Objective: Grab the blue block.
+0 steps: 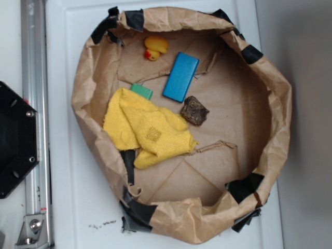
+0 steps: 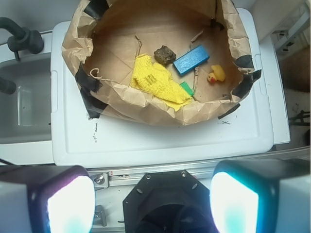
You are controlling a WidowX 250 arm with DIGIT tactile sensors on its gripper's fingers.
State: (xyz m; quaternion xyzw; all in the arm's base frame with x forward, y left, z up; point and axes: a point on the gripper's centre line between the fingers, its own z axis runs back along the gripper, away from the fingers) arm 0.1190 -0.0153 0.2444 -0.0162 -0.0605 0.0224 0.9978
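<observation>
The blue block (image 1: 180, 76) (image 2: 191, 60) lies flat on the floor of a brown paper bag basin (image 1: 270, 83) (image 2: 146, 99), toward its far side in the exterior view. A smaller green block (image 1: 141, 91) (image 2: 186, 89) peeks out from under a yellow cloth (image 1: 148, 127) (image 2: 156, 81). My gripper (image 2: 153, 204) is open, its two glowing fingers (image 2: 70, 206) spread wide at the bottom of the wrist view, high above the black robot base and well short of the basin. The exterior view does not show the gripper.
A yellow rubber duck (image 1: 155, 47) (image 2: 216, 74) and a dark rough lump (image 1: 194, 110) (image 2: 164, 54) sit close to the blue block. The basin rests on a white lid (image 1: 67, 155) (image 2: 160, 141). A metal rail (image 1: 35, 104) and the black base (image 1: 15, 140) lie beside it.
</observation>
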